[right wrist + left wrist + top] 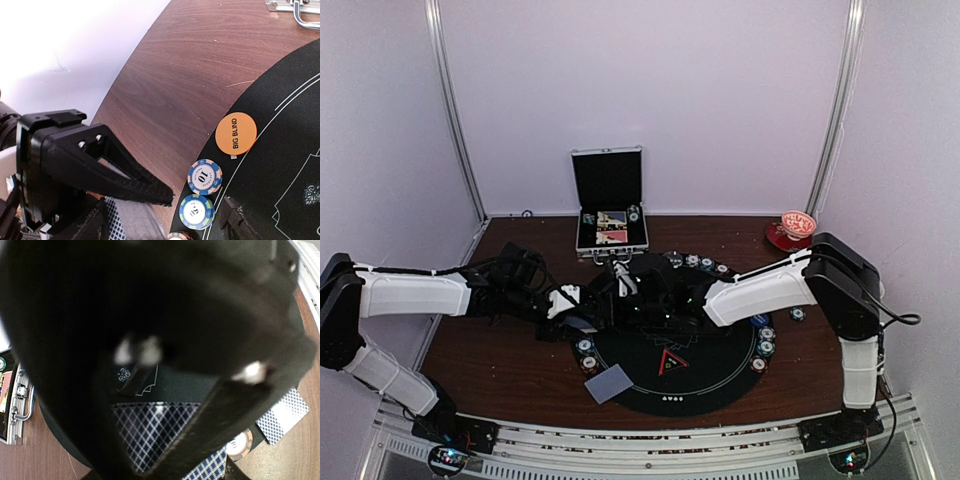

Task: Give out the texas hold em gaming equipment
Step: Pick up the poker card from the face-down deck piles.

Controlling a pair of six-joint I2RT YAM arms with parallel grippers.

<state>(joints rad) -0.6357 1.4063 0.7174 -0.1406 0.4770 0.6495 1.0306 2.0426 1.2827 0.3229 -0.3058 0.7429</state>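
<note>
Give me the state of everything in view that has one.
silver case: open, lid upright
left gripper: shut on playing cards
right gripper: open
loose card: face down, across the edge of the mat
Big Blind button: flat, label up
blue chips: flat, side by side at the mat's rim

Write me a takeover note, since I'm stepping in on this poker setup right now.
Left gripper: shut on playing cards, over the mat's left side.
Right gripper: open, nothing seen in it.
Done: chips along the mat's left, far and right rim; BIG BLIND disc by the left chips; one card at the near-left rim.
Left: deal the held cards; the open case holds more pieces.
</note>
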